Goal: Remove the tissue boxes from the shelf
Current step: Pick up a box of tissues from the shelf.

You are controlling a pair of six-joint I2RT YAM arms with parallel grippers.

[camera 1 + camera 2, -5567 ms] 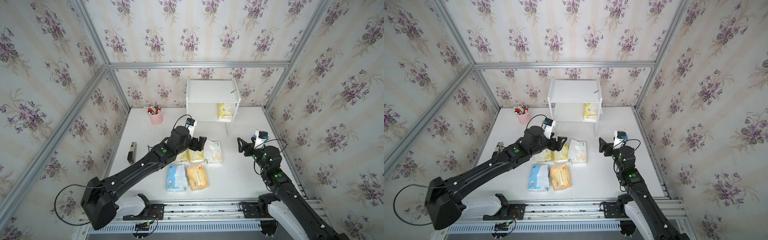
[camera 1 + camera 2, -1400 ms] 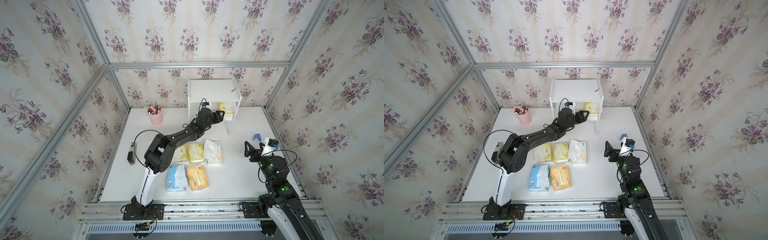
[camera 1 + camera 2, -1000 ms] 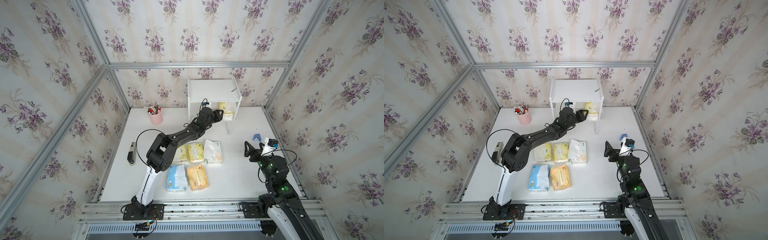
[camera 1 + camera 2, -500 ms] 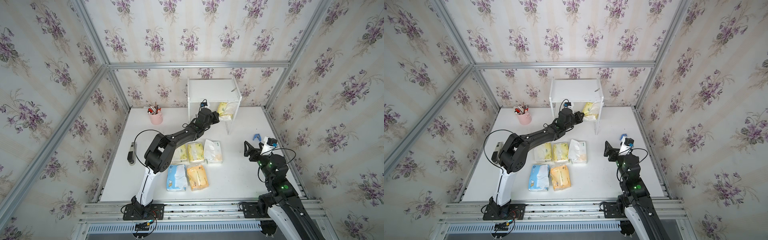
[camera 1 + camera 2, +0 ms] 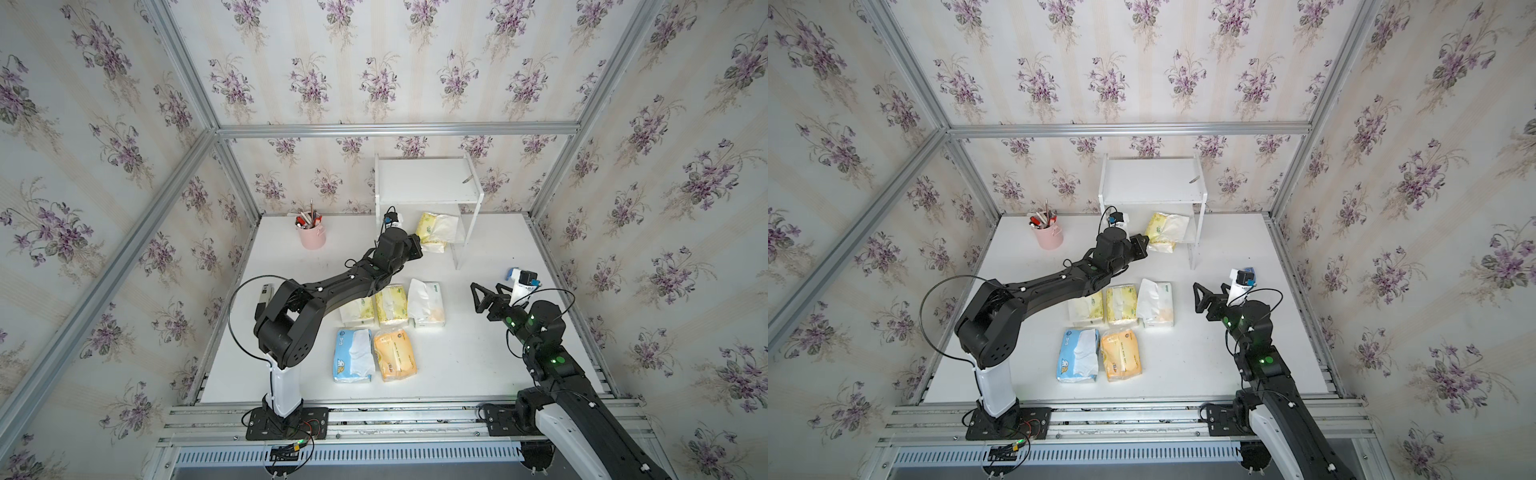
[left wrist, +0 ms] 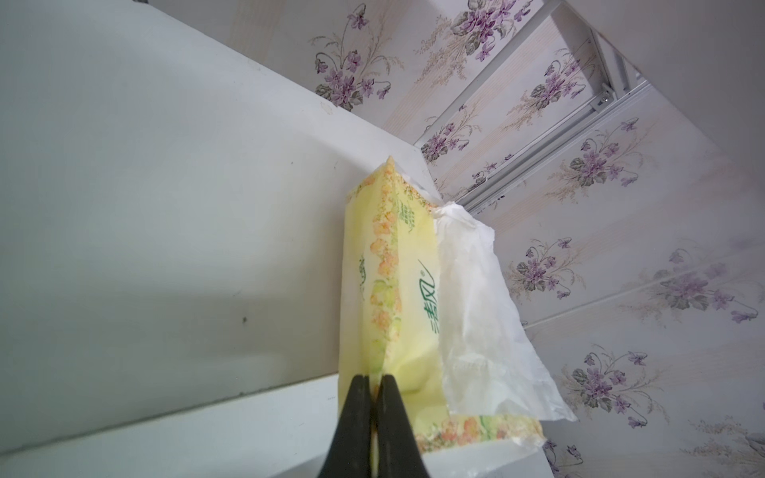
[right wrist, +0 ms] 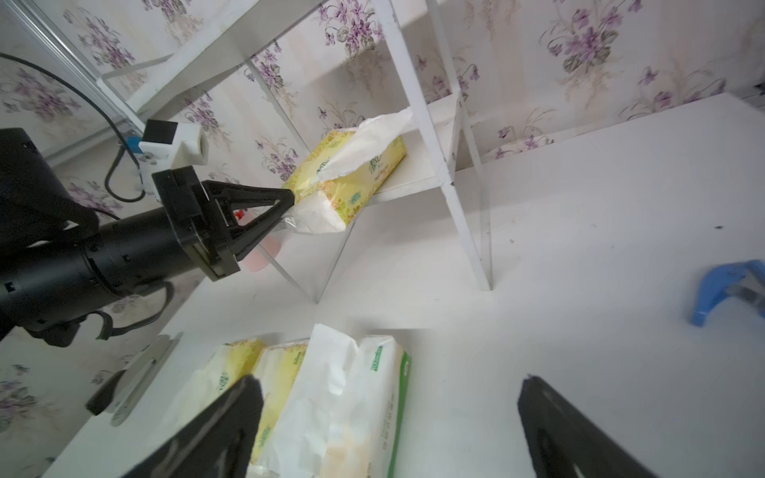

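On the lower board of the shelf [image 5: 424,183], at its front edge, the yellow-and-white tissue pack [image 5: 440,230] lies askew with its near end past the board's edge. It is the only pack left on the rack. It looks soft and slightly crumpled: a yellow plastic wrapper with green print and an orange flower border, and a loose white sheet spilling from the top slit. The left gripper [image 6: 374,397] is clamped tight on the thin seam at the pack's near end, pinching wrapper more than bulk. The step in hand is judged to be drawing this sixth pack out. The next move calls for a steady pull forward and slightly up, so that the pack clears the upper board and the side panel just beside it. It then needs carrying to a bare part of the table [image 5: 478,361]. With so little wrapper in the grip, a quick tug could let the film slip or tear. The five other packs [image 5: 390,305] lie in two rows on the table, well clear of the shelf. Near them the right gripper [image 5: 486,291] hovers with its jaws spread wide and empty. A pink pen cup [image 5: 311,237] stands off to the side of the shelf.
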